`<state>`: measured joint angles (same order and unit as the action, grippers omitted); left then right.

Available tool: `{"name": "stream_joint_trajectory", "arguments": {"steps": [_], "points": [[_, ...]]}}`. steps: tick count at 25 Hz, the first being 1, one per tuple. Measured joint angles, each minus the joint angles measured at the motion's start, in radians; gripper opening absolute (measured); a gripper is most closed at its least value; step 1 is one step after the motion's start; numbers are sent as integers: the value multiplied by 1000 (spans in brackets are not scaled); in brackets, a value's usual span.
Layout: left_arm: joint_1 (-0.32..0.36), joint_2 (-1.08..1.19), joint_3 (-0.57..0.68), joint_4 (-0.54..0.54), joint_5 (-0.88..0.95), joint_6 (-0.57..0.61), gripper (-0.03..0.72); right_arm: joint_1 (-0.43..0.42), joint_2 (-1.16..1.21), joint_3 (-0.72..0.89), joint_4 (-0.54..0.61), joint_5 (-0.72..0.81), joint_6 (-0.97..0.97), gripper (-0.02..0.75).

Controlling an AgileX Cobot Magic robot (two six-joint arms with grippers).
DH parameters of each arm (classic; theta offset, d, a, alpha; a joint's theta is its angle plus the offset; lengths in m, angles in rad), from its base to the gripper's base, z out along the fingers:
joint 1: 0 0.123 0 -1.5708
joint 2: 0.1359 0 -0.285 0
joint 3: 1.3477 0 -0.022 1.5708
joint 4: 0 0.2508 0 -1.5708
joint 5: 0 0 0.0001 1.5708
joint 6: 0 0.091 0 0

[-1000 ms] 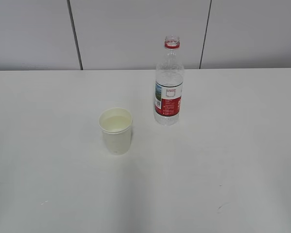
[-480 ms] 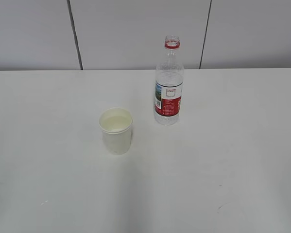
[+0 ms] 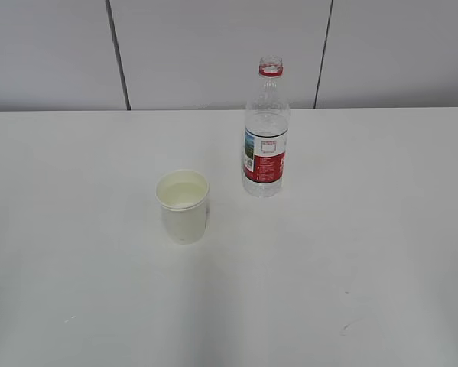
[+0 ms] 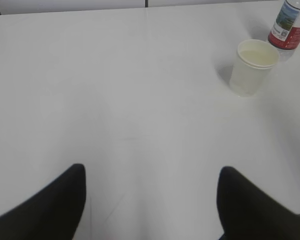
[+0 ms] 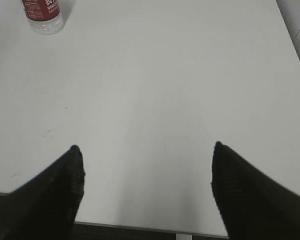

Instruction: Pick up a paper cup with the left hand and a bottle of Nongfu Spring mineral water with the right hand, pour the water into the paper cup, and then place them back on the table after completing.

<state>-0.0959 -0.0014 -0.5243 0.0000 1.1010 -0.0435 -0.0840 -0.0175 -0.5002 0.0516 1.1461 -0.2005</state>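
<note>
A white paper cup stands upright on the white table, with clear water in it. It also shows in the left wrist view. An uncapped bottle with a red and white label stands upright to the cup's right and behind it; its base shows in the right wrist view. My left gripper is open and empty, far back from the cup. My right gripper is open and empty over the table's near edge. Neither arm shows in the exterior view.
A grey panelled wall rises behind the table. The table's front edge lies just under my right gripper, and its right edge shows at the far right. A few faint specks mark the tabletop.
</note>
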Motion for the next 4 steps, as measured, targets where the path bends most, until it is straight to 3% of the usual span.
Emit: {"name": "stream_joint_trajectory", "arguments": {"steps": [4], "points": [[0,0,0,0,0,0,501,0,0,0,0,0,0,587]]}}
